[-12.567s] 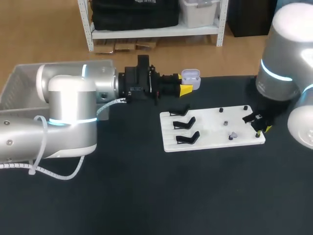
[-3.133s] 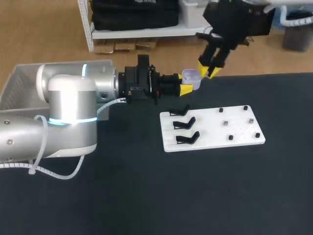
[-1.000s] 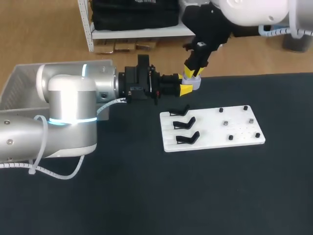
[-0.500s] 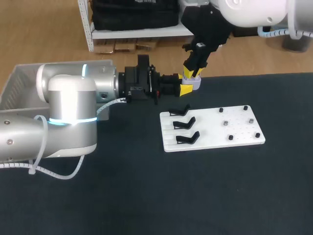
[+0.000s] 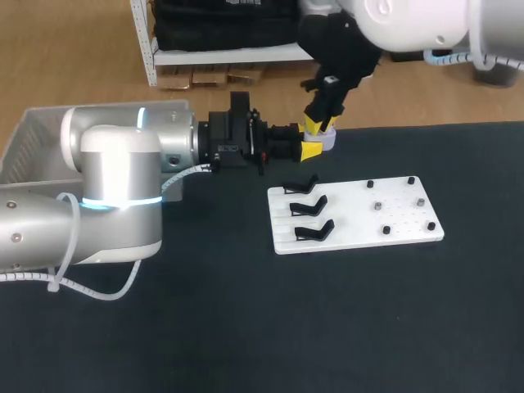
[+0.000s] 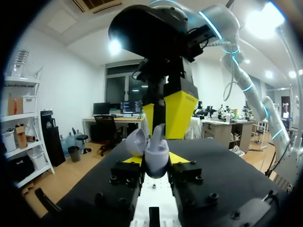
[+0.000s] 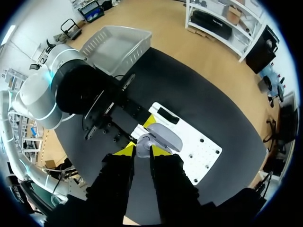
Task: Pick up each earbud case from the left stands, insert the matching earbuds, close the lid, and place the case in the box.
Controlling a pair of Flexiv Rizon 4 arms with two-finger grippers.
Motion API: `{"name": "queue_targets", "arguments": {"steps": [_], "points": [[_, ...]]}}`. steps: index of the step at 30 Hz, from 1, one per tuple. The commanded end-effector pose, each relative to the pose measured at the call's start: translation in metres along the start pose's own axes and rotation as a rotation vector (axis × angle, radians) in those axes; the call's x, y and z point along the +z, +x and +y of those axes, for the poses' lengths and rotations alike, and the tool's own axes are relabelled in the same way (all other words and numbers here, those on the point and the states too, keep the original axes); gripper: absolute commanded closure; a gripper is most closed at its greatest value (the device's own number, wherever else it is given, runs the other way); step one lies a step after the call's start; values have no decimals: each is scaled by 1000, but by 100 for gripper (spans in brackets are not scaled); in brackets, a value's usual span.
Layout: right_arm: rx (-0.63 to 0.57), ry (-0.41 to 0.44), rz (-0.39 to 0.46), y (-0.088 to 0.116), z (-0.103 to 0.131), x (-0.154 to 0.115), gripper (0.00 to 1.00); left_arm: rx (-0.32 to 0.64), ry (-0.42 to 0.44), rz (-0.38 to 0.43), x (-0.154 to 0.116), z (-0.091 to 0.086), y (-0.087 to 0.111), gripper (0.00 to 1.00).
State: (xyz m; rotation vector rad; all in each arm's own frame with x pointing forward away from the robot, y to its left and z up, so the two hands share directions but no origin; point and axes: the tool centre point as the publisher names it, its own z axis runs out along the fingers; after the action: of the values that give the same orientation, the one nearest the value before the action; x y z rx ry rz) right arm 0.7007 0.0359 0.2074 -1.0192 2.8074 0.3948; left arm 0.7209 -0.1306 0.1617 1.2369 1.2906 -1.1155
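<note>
Earbud case [image 5: 325, 141] sits off the table at its far edge, lid swung open, and the coming move turns on it. Furthest left is the grey box [image 5: 24, 135], well apart from the action. From that side my left arm reaches out level across the table, and the left gripper [image 6: 156, 161] is closed on the case's lower body, one yellow tip on each side, so the open mouth faces upward with the lid standing up behind it. Directly above, my right arm comes down steeply from the far side, and the right gripper [image 5: 318, 124] points straight down into the case's mouth. It pinches an earbud between its yellow tips. Judging by this, the insertion is a short, straight drop. Nearer and to the right lies the white board [image 5: 356, 233], its black stands [image 5: 309, 214] all bare.
</note>
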Motion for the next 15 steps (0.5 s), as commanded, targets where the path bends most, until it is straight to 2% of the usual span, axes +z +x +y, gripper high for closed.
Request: {"name": "queue_targets", "arguments": {"steps": [1,15], "points": [[-11,18,3,0,5,2,100,2,-1,-4,0,0,0,100],[-22,79,-10,5,1,1,100,2,-1,-4,0,0,0,100]]}}
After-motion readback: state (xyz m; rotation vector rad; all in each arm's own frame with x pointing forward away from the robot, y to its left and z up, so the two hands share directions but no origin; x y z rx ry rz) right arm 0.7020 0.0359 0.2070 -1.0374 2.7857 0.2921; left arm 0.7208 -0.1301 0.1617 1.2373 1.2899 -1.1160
